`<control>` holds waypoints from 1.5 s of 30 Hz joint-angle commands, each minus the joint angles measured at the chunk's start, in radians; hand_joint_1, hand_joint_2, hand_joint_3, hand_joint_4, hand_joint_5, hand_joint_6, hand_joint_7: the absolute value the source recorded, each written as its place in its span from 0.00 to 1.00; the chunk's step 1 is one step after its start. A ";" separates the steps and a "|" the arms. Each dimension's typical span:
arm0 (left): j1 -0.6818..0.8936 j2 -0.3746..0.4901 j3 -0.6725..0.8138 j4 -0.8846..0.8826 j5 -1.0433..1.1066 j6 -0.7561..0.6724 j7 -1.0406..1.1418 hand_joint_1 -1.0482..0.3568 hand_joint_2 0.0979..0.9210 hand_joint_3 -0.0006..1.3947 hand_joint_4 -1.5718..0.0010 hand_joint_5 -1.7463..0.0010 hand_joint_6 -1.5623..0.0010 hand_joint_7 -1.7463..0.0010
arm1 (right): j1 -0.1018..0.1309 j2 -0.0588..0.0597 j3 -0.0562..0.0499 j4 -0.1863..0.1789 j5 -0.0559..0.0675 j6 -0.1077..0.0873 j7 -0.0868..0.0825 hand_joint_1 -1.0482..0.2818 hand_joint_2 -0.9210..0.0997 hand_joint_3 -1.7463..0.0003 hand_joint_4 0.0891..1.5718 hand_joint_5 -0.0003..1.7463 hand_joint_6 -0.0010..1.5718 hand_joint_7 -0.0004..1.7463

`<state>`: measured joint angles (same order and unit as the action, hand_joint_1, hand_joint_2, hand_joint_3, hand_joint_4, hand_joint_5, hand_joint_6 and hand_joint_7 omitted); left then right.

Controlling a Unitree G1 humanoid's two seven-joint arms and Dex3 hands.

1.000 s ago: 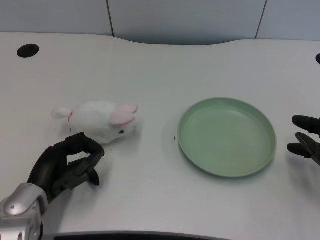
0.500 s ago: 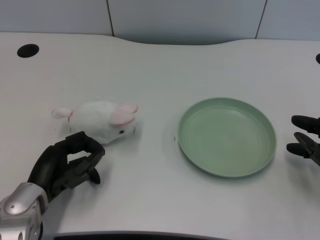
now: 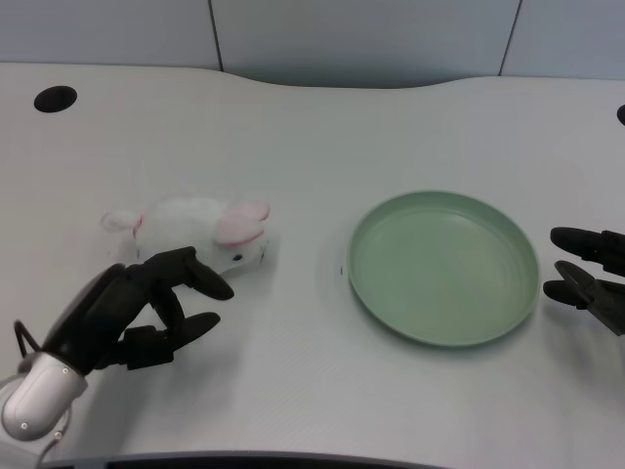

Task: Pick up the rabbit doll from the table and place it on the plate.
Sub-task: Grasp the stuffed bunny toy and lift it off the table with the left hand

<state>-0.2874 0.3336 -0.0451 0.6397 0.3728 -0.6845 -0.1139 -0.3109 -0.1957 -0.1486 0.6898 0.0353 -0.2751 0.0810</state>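
A white rabbit doll with pink ears lies on its side on the white table, left of centre. My left hand is just in front of it, fingers spread and reaching toward the doll's near side, holding nothing. Its upper fingertips overlap the doll's lower edge in the picture. A pale green plate sits to the right of the doll with nothing on it.
My right hand rests at the right edge, just beside the plate's rim. A dark round hole is in the table at the far left. The table's back edge curves along a grey wall.
My left hand has uncurled from a closed pose, spread its fingers and moved forward toward the doll. The right hand has shifted slightly left. The doll and plate have not moved.
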 commanded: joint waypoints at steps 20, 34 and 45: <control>-0.266 0.229 -0.215 -0.221 0.476 0.281 0.123 0.12 1.00 0.18 0.98 0.94 0.93 1.00 | 0.004 -0.009 0.004 0.017 -0.007 -0.017 -0.003 0.44 0.00 0.97 0.70 0.04 0.57 0.00; -0.579 0.114 -0.402 0.184 0.433 0.400 -0.197 0.11 1.00 0.16 0.98 0.95 0.95 1.00 | 0.026 -0.013 0.005 0.008 -0.010 -0.054 0.007 0.45 0.00 0.96 0.71 0.03 0.56 0.00; -0.755 -0.015 -0.484 0.544 0.418 0.438 -0.196 0.07 1.00 0.09 1.00 0.99 0.96 1.00 | 0.056 -0.010 0.010 -0.043 -0.025 -0.034 -0.005 0.44 0.00 0.96 0.71 0.03 0.56 0.00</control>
<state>-1.0152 0.3264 -0.5154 1.1515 0.7924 -0.2534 -0.3070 -0.2676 -0.1950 -0.1345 0.6599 0.0098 -0.3185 0.0824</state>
